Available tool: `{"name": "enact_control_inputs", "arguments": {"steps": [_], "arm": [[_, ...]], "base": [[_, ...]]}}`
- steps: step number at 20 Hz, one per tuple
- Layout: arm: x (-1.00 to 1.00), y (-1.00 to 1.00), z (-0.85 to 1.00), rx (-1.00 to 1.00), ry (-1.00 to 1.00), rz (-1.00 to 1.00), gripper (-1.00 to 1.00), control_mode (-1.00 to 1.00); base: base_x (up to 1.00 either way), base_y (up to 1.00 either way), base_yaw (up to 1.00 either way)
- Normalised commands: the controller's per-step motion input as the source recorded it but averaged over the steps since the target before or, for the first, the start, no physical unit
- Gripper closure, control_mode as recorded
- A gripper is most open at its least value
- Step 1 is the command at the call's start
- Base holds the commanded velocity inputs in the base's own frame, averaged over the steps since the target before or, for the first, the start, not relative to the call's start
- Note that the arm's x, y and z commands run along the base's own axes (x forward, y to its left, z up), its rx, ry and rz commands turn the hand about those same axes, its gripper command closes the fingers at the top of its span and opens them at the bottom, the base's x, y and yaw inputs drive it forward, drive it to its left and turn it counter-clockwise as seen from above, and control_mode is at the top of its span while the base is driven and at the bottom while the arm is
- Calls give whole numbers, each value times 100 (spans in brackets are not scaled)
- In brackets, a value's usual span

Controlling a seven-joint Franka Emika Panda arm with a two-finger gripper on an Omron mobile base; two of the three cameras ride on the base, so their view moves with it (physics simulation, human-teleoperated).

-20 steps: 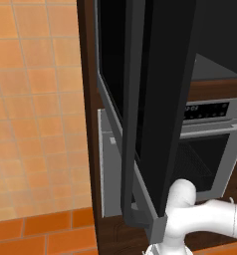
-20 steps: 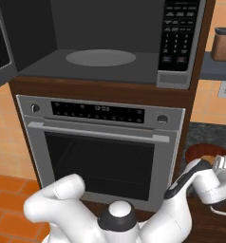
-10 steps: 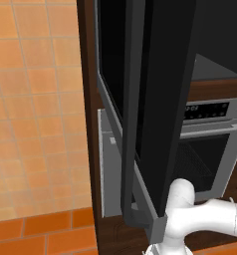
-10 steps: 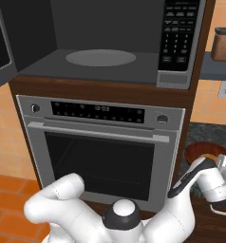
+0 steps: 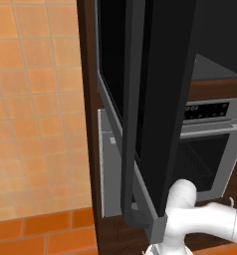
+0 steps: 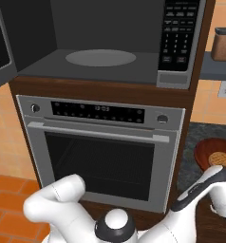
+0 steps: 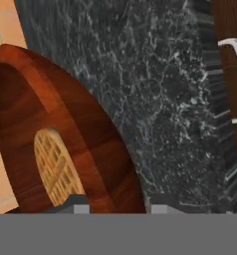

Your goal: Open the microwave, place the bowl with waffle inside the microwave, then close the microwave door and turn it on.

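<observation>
Bowl [image 7: 65,149] with its waffle [image 7: 56,169] sits on the dark counter [image 7: 165,99]. Gripper [image 7: 115,204] is open around the bowl's rim, one fingertip on each side. Microwave door [image 5: 155,109] stands open.

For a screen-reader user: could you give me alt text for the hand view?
A brown wooden bowl holding a waffle sits on a dark speckled counter, the gripper straddling its rim, one fingertip inside and one outside.

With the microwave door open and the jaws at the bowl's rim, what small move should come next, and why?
Probably finish closing, then lift slightly. In the hand view the gripper straddles the near wall of the round brown wooden bowl, which holds the golden waffle and sits on the dark speckled counter. The microwave stands open with its turntable bare.
</observation>
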Motion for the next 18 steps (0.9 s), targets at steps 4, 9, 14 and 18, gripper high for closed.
{"name": "enact_control_inputs", "arguments": {"steps": [4,9,14,18], "arm": [[-100,-28,56,-17,0,-7,100,-100],[-100,0,31,-18,-5,-2,100,-100],[-100,29,26,-13,-12,14,100,-100],[-100,89,0,-7,-24,13,100,-100]], "base": [[0,0,0],[0,0,0],[0,0,0],[0,0,0]]}}
